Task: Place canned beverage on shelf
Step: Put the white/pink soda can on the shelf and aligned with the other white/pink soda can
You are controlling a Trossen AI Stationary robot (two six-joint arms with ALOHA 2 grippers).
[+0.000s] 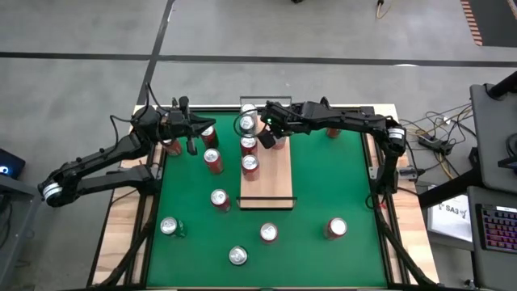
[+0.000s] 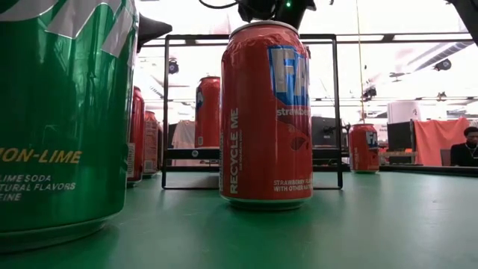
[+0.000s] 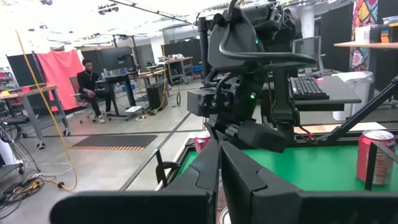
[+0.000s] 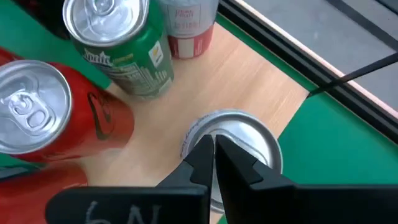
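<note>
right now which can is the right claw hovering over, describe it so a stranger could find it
Find the pale wooden shelf lying on the green mat. At its far end, the shut right claw sits above a can. Unlike the green can and red can beside it, it's alone on the shelf's right side.

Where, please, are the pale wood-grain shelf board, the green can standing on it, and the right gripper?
Pale wood-grain shelf board (image 4: 249, 74), right wrist view: bare wood.
Green can (image 4: 121, 46), right wrist view: upper side wall.
Right gripper (image 4: 214, 152), right wrist view: shut fingertips.
</note>
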